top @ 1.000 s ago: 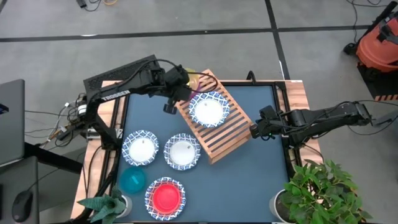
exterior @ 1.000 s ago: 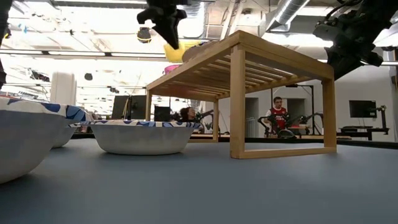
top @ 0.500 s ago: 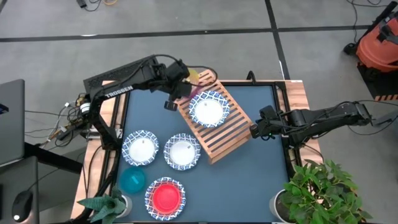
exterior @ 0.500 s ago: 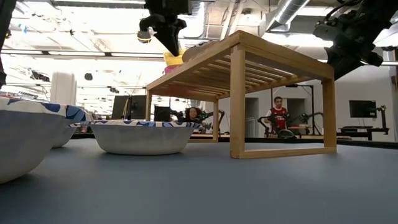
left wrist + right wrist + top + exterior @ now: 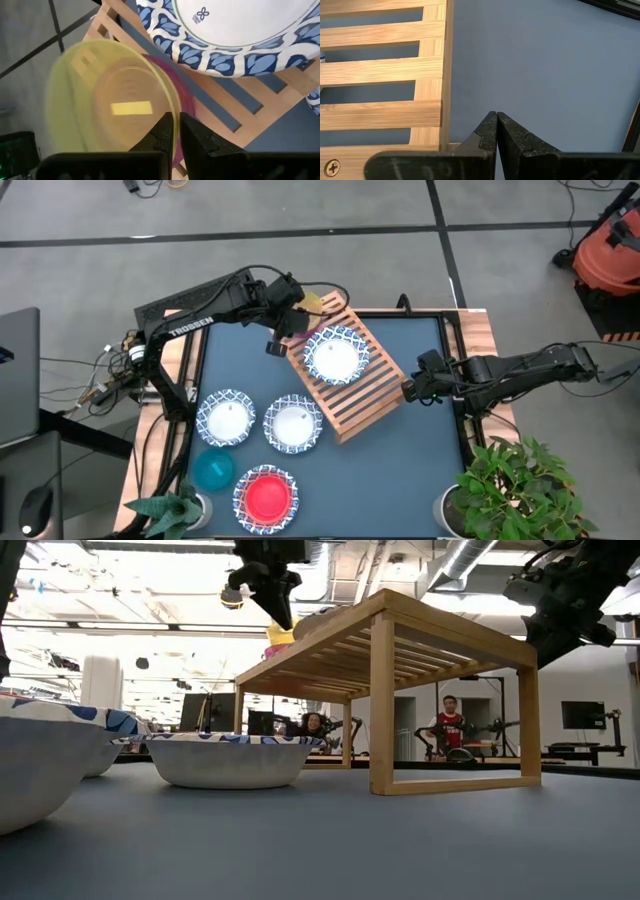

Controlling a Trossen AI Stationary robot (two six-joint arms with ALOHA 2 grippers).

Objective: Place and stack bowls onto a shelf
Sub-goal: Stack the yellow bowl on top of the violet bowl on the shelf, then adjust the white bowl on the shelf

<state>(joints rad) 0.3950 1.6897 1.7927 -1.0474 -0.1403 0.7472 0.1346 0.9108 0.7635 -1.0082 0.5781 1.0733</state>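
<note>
Yellow bowl (image 5: 107, 102) has just come down into the purple one (image 5: 181, 107) on the shelf (image 5: 352, 402); left gripper (image 5: 174, 131) still pinches its rim. Right gripper (image 5: 496, 131) waits, jaws closed on nothing.

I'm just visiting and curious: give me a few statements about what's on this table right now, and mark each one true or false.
1. A blue-rimmed white dish sits on the wooden shelf. True.
2. The left gripper pinches the yellow bowl by its rim. True.
3. The red bowl is on the shelf. False: it rests in a patterned dish on the table.
4. The right gripper holds a dish. False: it is shut on nothing, beside the shelf.
5. The teal bowl stands on the table. True.
</note>
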